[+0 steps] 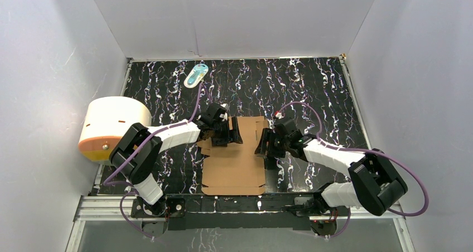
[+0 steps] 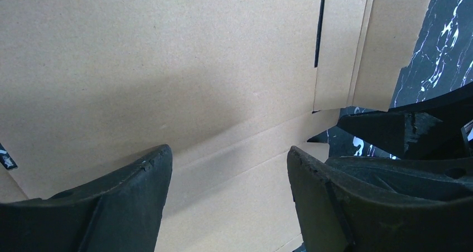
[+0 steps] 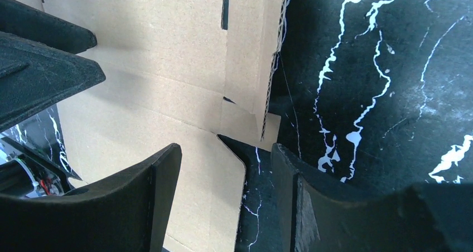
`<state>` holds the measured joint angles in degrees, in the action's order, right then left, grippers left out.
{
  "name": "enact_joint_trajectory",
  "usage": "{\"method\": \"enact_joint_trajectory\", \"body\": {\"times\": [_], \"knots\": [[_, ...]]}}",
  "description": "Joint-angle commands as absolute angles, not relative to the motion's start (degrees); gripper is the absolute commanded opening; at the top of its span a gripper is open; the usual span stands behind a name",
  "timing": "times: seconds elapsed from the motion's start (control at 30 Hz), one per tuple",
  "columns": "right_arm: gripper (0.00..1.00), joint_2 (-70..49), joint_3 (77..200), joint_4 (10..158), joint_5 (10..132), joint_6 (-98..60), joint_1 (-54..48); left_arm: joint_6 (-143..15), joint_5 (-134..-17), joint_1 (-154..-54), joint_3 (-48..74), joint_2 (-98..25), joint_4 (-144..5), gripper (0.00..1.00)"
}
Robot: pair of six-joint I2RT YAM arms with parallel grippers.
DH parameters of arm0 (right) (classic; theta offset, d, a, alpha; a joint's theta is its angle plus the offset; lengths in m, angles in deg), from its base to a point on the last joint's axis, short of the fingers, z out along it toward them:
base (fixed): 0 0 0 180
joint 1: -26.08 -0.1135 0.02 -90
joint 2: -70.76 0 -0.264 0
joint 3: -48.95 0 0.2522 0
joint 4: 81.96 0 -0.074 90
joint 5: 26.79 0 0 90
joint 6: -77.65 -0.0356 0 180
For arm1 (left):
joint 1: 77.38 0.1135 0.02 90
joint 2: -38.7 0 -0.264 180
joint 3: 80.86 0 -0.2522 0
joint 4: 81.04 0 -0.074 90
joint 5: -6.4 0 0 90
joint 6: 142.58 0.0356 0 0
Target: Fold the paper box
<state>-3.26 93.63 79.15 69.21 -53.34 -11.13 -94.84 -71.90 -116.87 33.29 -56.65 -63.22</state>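
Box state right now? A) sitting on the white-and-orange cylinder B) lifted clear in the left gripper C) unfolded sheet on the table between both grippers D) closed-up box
C: the paper box lies spread out as a mostly flat sheet on the table, with the left gripper and right gripper at its opposite side edges, both open.

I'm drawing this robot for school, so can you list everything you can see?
paper box: one, brown, flat in the table's middle
cylinder: one, white and orange, table's left edge
packet: one, teal and white, far side
table: one, black with white veins, under everything
cables: two, purple, looping along the arms
left arm: one, white and black, near left
right arm: one, white and black, near right
left gripper: one, black, open over the box's left part
right gripper: one, black, open at the box's right edge
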Motion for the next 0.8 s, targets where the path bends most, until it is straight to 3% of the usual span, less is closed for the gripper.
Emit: {"method": "enact_joint_trajectory", "body": {"times": [0.0,0.53,0.77], "knots": [[0.69,-4.23,93.57,82.14,70.04,-55.31,-12.33,-95.21,-71.37,-116.85,34.23,-58.02,-62.95,0.73],[0.64,0.70,96.47,84.56,72.68,-55.42,-13.40,-95.39,-71.21,-116.94,34.06,-58.59,-63.24,0.73],[0.66,0.07,97.45,74.12,60.01,-54.79,-13.54,-95.30,-71.34,-116.94,34.05,-58.50,-63.24,0.73]]}}
